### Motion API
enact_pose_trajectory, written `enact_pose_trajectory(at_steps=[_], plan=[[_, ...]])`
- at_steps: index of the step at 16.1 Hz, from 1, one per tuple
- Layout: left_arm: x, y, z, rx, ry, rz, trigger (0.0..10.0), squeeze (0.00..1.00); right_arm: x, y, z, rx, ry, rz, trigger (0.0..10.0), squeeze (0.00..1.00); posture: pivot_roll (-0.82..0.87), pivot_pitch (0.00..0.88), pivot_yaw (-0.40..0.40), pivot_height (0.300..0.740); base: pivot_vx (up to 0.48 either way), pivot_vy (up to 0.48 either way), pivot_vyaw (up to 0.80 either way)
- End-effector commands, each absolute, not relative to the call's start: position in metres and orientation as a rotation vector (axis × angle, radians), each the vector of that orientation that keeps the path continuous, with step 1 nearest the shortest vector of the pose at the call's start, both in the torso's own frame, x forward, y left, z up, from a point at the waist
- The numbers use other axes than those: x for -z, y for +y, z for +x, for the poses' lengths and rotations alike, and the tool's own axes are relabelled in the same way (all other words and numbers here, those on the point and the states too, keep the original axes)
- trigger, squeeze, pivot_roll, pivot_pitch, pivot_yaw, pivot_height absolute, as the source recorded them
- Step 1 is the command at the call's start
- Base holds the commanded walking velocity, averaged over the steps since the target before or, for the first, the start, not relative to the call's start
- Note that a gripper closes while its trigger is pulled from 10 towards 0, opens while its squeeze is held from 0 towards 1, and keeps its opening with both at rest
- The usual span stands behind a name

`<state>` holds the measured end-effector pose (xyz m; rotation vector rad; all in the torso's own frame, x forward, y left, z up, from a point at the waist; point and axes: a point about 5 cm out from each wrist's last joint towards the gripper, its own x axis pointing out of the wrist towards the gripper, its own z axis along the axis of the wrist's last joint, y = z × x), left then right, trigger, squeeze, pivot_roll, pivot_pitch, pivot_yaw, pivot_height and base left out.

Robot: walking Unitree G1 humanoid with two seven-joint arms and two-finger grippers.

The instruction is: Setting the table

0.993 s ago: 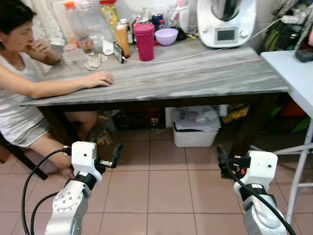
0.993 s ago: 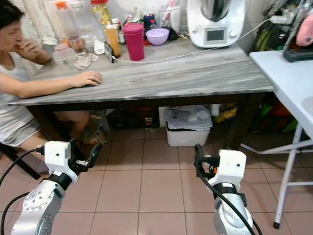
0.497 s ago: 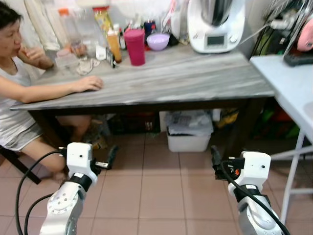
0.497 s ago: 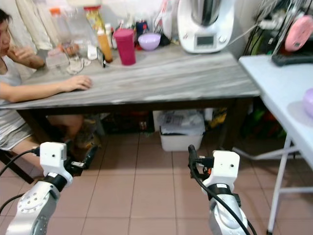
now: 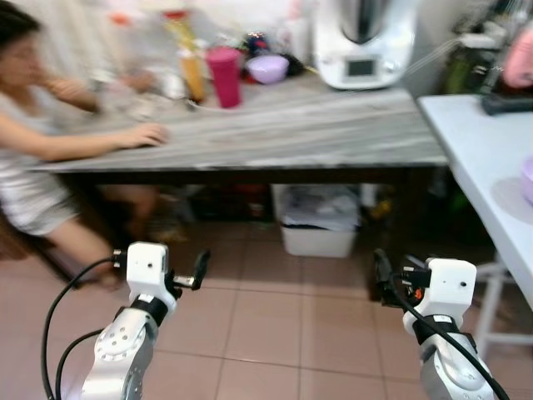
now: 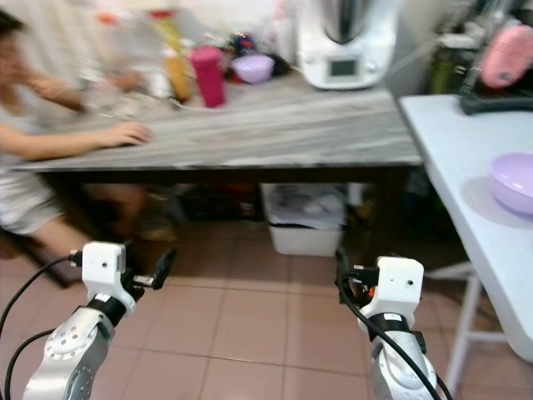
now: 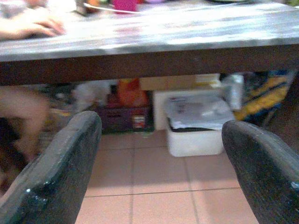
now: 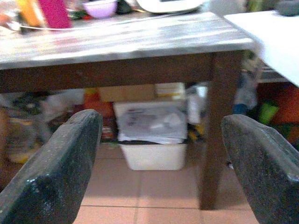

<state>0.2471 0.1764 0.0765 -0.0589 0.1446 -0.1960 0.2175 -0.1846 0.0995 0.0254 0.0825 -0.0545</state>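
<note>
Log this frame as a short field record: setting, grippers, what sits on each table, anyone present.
setting: tiled floor before a grey wood-grain table, with a white side table on the robot's right
left gripper: open, empty, held low over the floor
right gripper: open, empty, held low over the floor
on grey table: pink tumbler, small purple bowl, white kitchen machine, bottles (blurred)
on side table: purple bowl
under grey table: white bin
person: seated at the left end, a hand on the tabletop
</note>
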Motion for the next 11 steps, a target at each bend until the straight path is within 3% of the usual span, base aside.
enact_pose_trajectory(at_steps=[1,3,11], plan=[[-0.0763,0.1862,0.2472,0.164,0.159,-0.033,10.0,0.00,-0.0995,-0.1780,0.2191,0.031,0.085,0.044,10.0,0.00,-0.23,0.000,0.099,0.740,0.000,0.000,0.00],[-0.0737,0.1856,0.2478,0.156,0.185,-0.019,10.0,0.00,-0.0996,-0.1790,0.2196,0.034,0.086,0.047,10.0,0.00,-0.23,0.000,0.096,0.740,0.000,0.000,0.00],[-0.0742,0.1865,0.2469,0.177,0.180,-0.004,10.0,0.00,-0.0994,-0.1785,0.2197,0.035,0.089,0.047,10.0,0.00,-0.23,0.000,0.101,0.740,-0.243,0.000,0.00]])
